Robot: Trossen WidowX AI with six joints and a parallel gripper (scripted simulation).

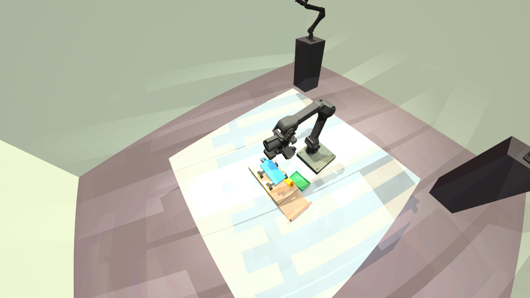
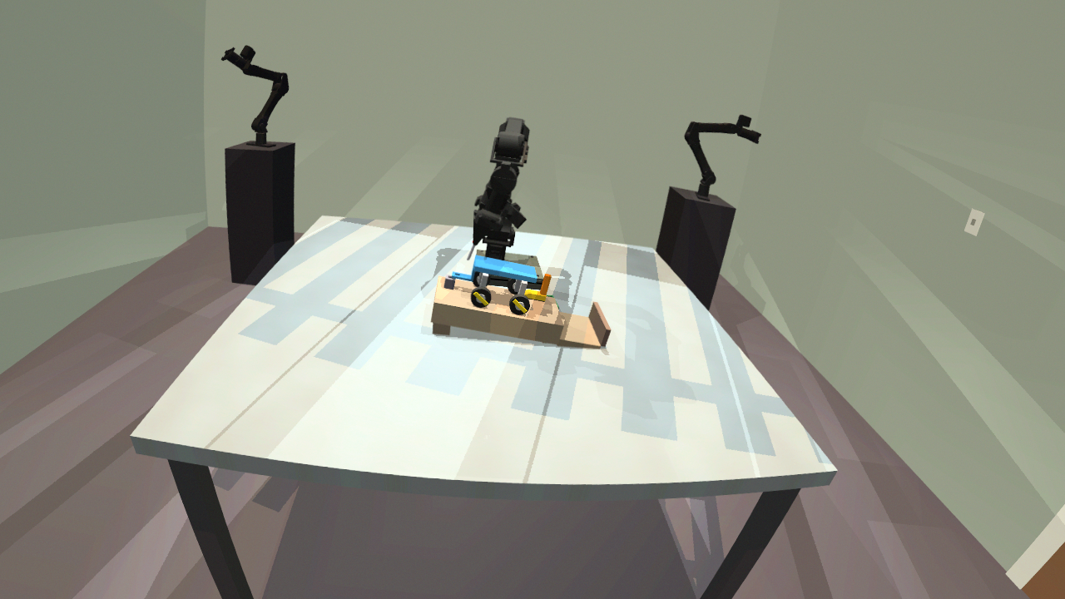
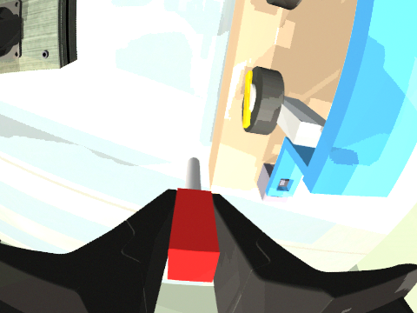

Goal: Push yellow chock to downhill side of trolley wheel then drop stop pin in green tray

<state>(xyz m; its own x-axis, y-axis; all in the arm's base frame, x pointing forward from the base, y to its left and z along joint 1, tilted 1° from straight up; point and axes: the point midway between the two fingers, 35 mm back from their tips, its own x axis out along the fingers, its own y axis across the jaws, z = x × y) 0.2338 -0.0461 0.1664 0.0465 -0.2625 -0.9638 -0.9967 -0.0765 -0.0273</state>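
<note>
My gripper (image 3: 192, 200) is shut on the red head of the stop pin (image 3: 194, 226). The grey shank points forward, clear of the trolley, beside the ramp's uphill end. The blue trolley (image 1: 272, 171) (image 2: 506, 268) (image 3: 369, 109) stands on the wooden ramp (image 1: 290, 209) (image 2: 495, 320) (image 3: 232, 167). Its uphill tab (image 3: 275, 191) has an empty square hole. The yellow chock (image 1: 287, 181) (image 2: 534, 294) with its orange handle is on the ramp at the downhill wheel on the robot's side; exact contact is too small to tell. The green tray (image 1: 302, 181) lies beside the ramp, with no pin in it.
The arm's base plate (image 1: 316, 159) (image 3: 35, 39) stands behind the tray. A raised end board (image 1: 300, 211) (image 2: 600, 324) closes the ramp's downhill end. Two other arms on dark pedestals (image 2: 260, 212) (image 2: 694, 242) stand beyond the table (image 2: 372, 417).
</note>
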